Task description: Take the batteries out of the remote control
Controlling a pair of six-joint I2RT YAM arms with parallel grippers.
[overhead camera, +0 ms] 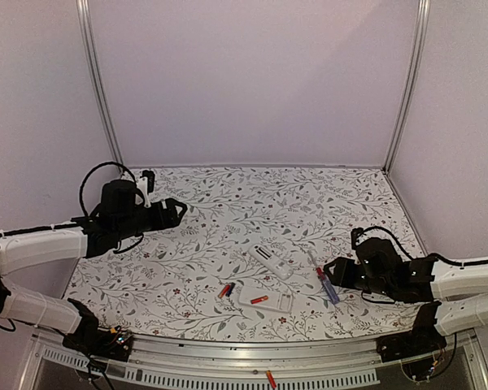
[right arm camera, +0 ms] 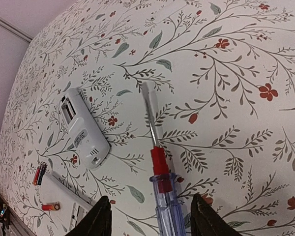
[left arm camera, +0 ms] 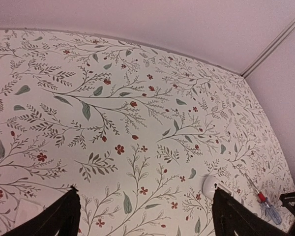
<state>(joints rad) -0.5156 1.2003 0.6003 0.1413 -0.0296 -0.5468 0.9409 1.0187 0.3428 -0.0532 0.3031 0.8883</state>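
The table (overhead camera: 187,268) wears a white covering printed with grey-green leafy sprigs and small red flowers. It lies flat up to the pale lilac walls (overhead camera: 252,81) that close it in at the back and both sides. Slim metal posts (overhead camera: 98,81) run up the two back corners, and a slotted metal rail (overhead camera: 309,357) edges the near side.

The remote control (overhead camera: 270,262) lies a little right of the table's middle, set on a slant with its recessed face up. Two of the batteries (overhead camera: 225,290) lie side by side on the covering, just left of a flat white plate (overhead camera: 281,303) that sits near the remote control on the arms' side. A third battery (overhead camera: 259,300) rests on that plate. A small red cylinder (overhead camera: 270,379) of the same look lies down on the rail.

A screwdriver (right arm camera: 160,167) lies just right of the remote control, its shaft pointing away from the arms. The right tool (right arm camera: 151,201) sits low over its clear blue handle, with fingers apart and a gap showing on each side of the handle, so it is not clamped. The left tool (left arm camera: 145,191) hangs over the far left of the table, well away from the remote control, its fingers spread wide with only patterned covering between them.
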